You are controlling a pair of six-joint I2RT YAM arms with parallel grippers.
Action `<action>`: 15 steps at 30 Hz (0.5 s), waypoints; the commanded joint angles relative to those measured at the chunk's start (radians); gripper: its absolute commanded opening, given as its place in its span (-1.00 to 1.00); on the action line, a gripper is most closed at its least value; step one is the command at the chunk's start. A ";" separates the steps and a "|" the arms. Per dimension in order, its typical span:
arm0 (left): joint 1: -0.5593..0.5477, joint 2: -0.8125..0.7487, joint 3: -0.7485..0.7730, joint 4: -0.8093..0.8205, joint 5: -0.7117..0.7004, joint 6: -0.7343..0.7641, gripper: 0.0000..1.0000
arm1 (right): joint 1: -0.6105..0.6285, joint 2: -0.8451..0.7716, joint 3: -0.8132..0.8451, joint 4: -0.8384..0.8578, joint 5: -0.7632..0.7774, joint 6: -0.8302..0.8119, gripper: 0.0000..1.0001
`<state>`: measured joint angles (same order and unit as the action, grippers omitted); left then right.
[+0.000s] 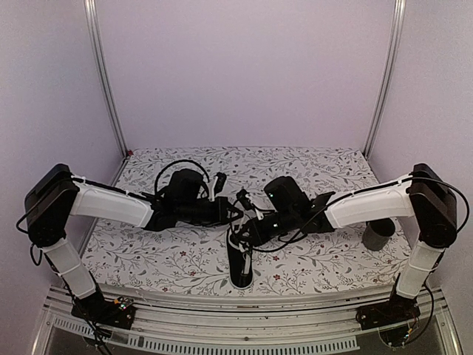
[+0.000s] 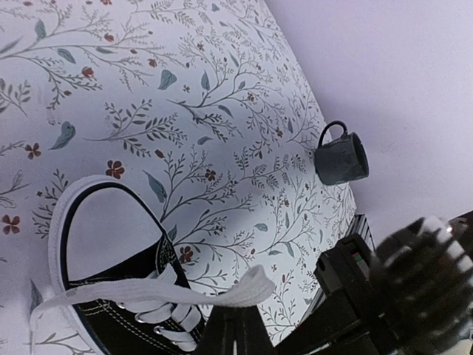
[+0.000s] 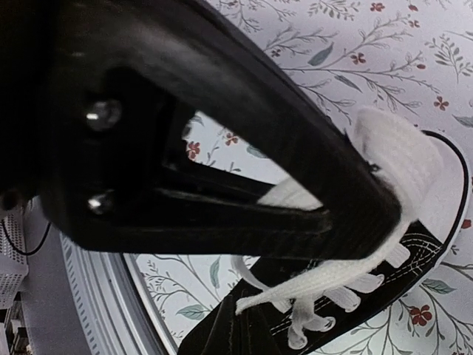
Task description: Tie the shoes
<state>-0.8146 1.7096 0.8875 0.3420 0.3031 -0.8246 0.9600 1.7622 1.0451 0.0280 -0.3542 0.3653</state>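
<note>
The sneaker [image 1: 240,268] sits on the counter [image 1: 162,259], middle, toward the near edge, with both arms crowded right over it. Left fingers [image 2: 222,334] look pinched onto one white lace [image 2: 148,296]. Right fingers [image 3: 295,133] are clamped on the other, probably for crossing them. No readable brand or writing anywhere.

sneaker [image 1: 240,270] near table [image 1: 170,259] front edge, mug [image 1: 379,235] well to its right

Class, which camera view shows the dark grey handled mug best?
Left wrist view: the dark grey handled mug is whole, handle and all. Top external shows it small, beside the right arm. Right wrist misses it.
</note>
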 commanded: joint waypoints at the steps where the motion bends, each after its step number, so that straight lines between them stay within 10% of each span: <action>1: 0.014 -0.023 0.013 -0.024 -0.023 -0.007 -1.00 | 0.025 0.050 0.058 -0.006 0.147 0.052 -0.96; 15: 0.008 -0.027 0.016 -0.030 -0.015 -0.035 -1.00 | 0.140 0.158 0.134 0.104 0.595 0.094 -0.96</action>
<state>-0.8139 1.7096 0.8875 0.3157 0.2924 -0.8474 1.0691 1.8702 1.1320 0.0750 0.0505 0.4492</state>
